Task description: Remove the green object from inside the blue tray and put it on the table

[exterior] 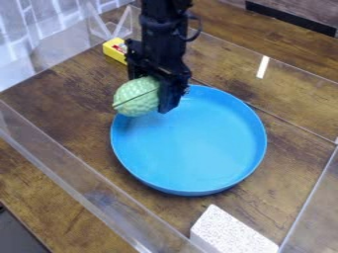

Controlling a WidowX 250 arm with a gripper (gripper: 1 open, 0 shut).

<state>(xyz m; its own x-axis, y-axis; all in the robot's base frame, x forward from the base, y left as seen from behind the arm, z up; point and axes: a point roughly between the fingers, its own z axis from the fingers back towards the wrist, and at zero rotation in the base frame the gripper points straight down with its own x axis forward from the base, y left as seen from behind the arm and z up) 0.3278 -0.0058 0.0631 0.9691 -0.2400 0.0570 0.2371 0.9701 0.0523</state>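
Observation:
The green object (133, 97), a light green bumpy oval toy vegetable, hangs just above the left rim of the blue tray (199, 148). My black gripper (149, 96) points straight down and is shut on it, with its fingers on either side. The object is clear of the tray floor. The round blue tray rests on the dark brown wooden table (66, 104), and its inside is bare. The right side of the green object is hidden behind the fingers.
A small yellow block (117, 49) lies on the table behind the gripper. A white speckled block (235, 230) sits near the front edge. Clear acrylic walls (59, 168) border the table on the left and front.

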